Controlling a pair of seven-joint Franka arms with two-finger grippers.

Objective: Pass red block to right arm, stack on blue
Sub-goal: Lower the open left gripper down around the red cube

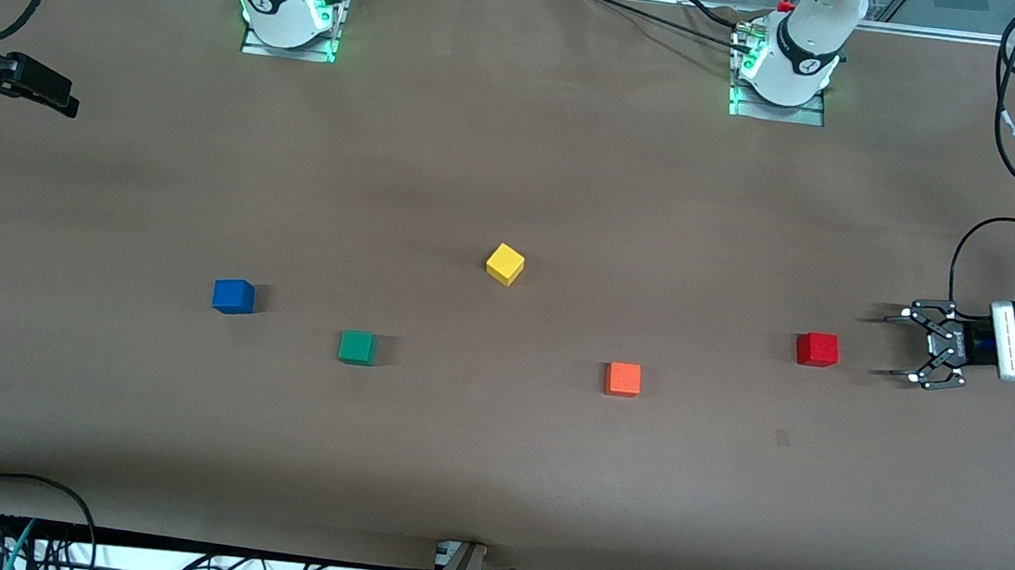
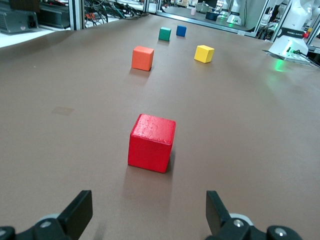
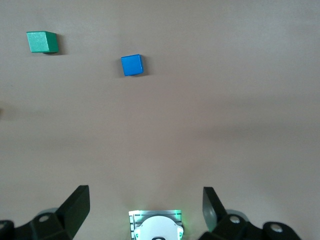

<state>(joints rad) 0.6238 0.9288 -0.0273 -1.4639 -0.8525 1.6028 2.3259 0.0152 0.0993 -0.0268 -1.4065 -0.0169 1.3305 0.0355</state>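
Note:
The red block [image 1: 817,349] lies on the brown table toward the left arm's end. My left gripper [image 1: 893,345], a black spidery claw, is low over the table just beside it, open and empty, its jaws facing the block. In the left wrist view the red block [image 2: 151,143] sits a short way ahead of the open gripper [image 2: 147,205]. The blue cube [image 1: 234,296] lies toward the right arm's end and shows in the right wrist view [image 3: 132,65]. My right gripper [image 1: 24,80] hangs high at the right arm's end, open and empty [image 3: 145,200].
A green cube [image 1: 357,347] lies beside the blue one, nearer the front camera. A yellow cube [image 1: 505,263] is mid-table and an orange cube [image 1: 623,379] lies between green and red. The arm bases [image 1: 292,13] [image 1: 780,69] stand along the table's edge farthest from the front camera.

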